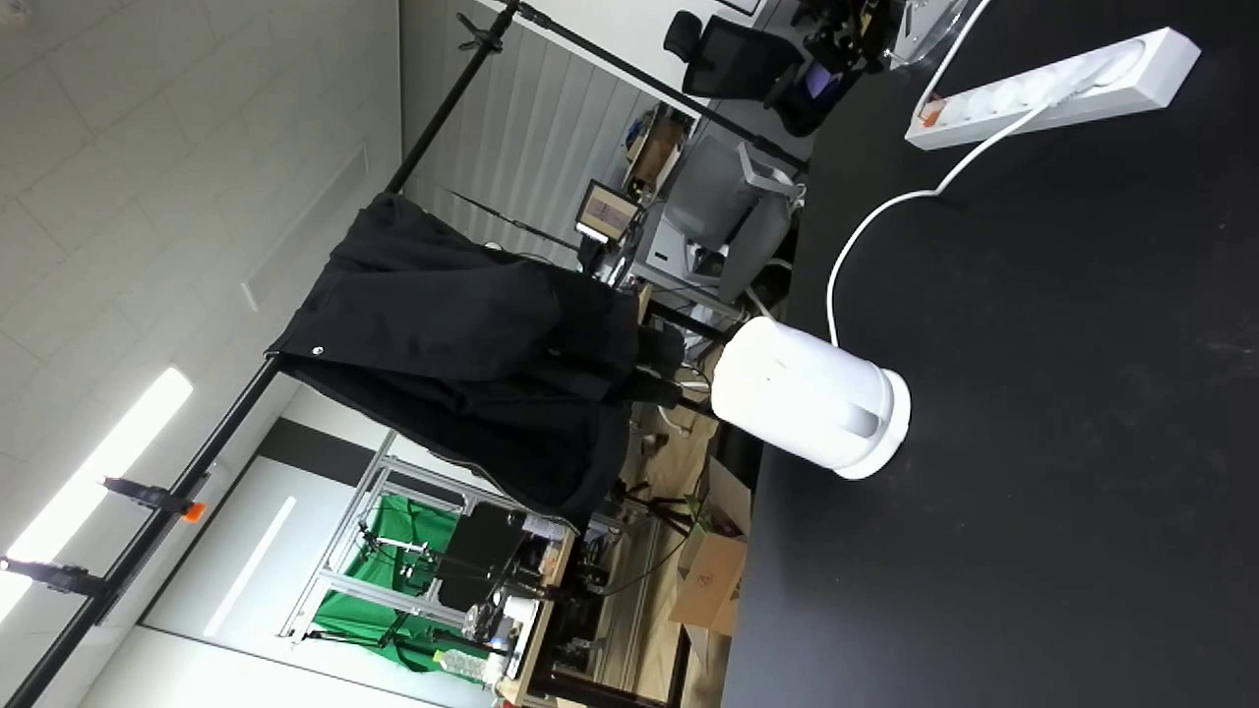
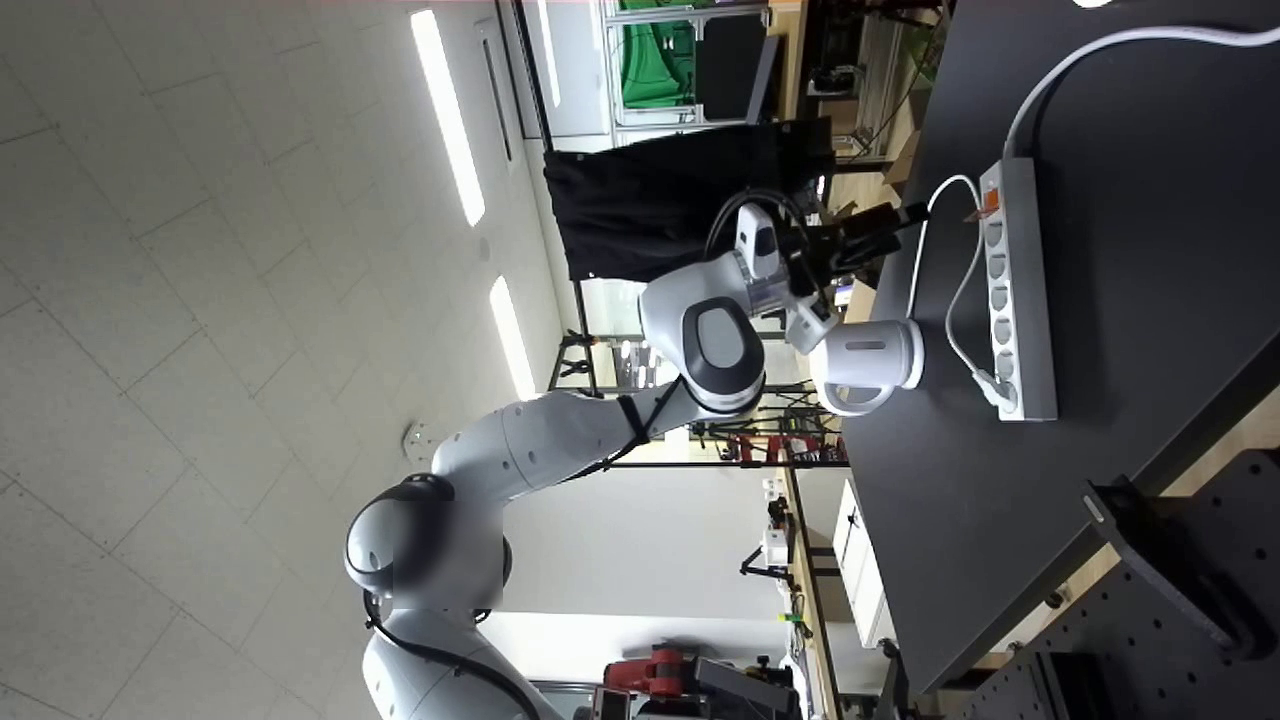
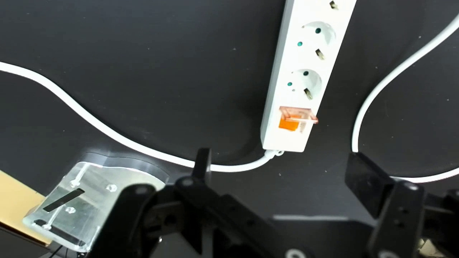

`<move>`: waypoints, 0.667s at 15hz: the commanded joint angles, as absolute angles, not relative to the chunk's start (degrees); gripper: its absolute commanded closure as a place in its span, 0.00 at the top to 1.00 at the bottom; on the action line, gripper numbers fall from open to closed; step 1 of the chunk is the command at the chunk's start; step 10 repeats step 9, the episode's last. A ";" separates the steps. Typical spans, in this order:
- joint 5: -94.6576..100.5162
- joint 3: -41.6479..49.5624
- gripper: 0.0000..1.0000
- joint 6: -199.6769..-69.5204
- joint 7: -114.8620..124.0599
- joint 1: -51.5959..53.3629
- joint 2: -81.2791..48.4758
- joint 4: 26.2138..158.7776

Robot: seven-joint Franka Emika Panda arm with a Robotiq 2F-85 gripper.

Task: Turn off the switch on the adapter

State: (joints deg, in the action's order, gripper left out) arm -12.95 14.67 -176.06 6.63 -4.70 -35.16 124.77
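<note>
Nearest in an exterior view, a black perforated panel (image 2: 1230, 520) stands just outside the near edge of the dark table (image 2: 1170, 250); a broad stretch of tabletop lies between that edge and the adapter (image 3: 303, 64). It rests with its sockets facing up, more tabletop spreading on its far side. In the wrist view a clear plate (image 3: 89, 200) sits at a table edge, apart from the adapter. At one end of the adapter an orange switch (image 3: 288, 124) shows beneath a raised, see-through cover (image 3: 301, 113), and a white cord (image 3: 126, 141) leaves from there; a white plug (image 2: 992, 390) fills the socket at the opposite end. Farther back, a white kettle (image 2: 870, 365) stands upright in both exterior views; its inside is hidden. A second cord (image 3: 374, 91) runs between it and the plug. The claw (image 3: 281, 166) hangs above the table, apart from the adapter but near its switch end, fingers (image 3: 367, 184) wide apart, tabletop and the white cord showing between them.
</note>
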 commanded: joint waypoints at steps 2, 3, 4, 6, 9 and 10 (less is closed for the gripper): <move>-10.31 20.56 1.00 -178.24 10.75 1.33 -32.94 130.00; -10.19 22.02 1.00 -178.26 11.29 2.89 -33.23 130.46; -10.16 23.25 1.00 -178.22 11.71 4.29 -33.38 131.00; -10.07 20.39 1.00 -177.69 9.85 1.14 -34.80 128.63; -9.64 20.11 1.00 -177.66 9.74 0.84 -35.02 128.51; -9.64 20.11 1.00 -177.66 9.74 0.84 -35.02 128.51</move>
